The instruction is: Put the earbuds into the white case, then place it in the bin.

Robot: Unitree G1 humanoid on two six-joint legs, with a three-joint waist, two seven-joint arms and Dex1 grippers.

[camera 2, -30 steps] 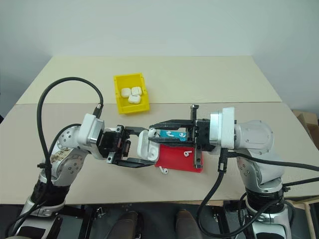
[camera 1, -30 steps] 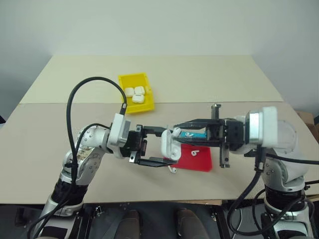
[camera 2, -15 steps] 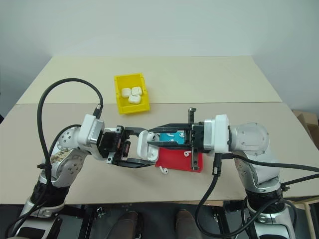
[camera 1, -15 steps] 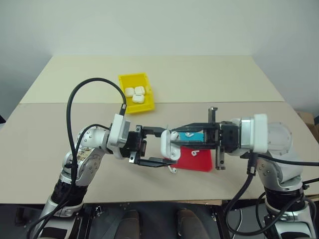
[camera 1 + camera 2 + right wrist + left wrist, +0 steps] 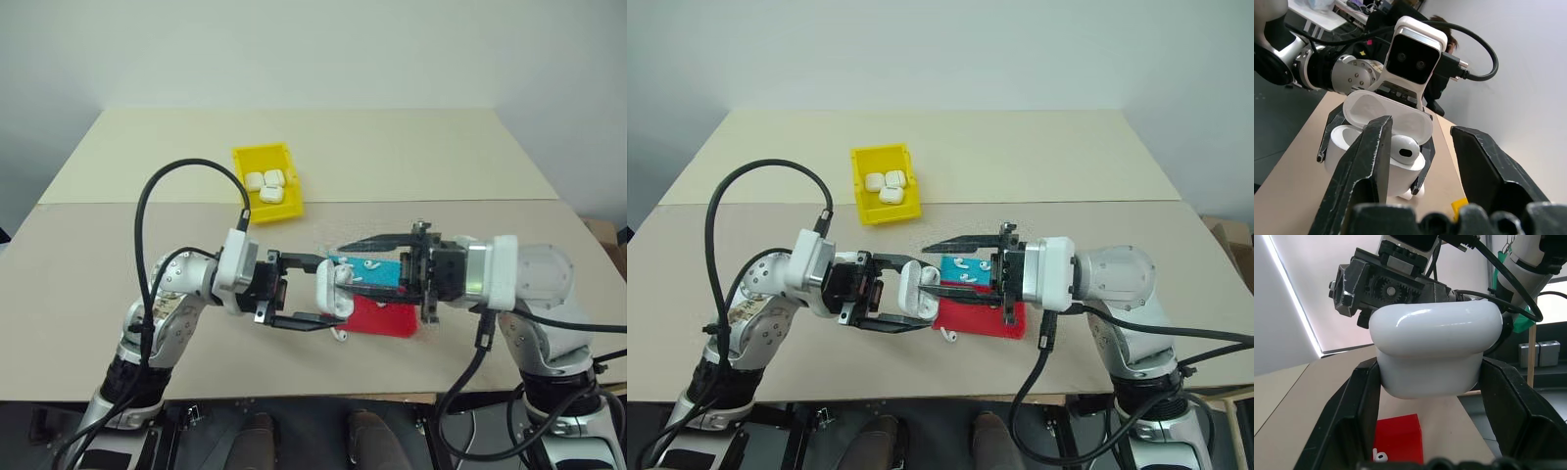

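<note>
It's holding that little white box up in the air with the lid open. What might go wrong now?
The white case is held above the table only by the left gripper, so a nudge from the right gripper could tilt it. An earbud sits in it with the lid open and could fall out. Another earbud lies at the red tray's edge.

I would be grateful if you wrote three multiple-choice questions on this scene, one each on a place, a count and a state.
1. Where is the yellow bin?
A. Far side of the table, toward the robot's left
B. On the red tray
C. In the right gripper

2. How many white cases lie in the bin?
A. One
B. Three
C. Six

3. How is the case in the left gripper?
A. Lid shut
B. Lid open, an earbud in it
C. Lid open, empty

Answers: 1 A, it stands beyond both arms. 2 B, three lie clustered. 3 B, the right wrist view shows it.
</note>
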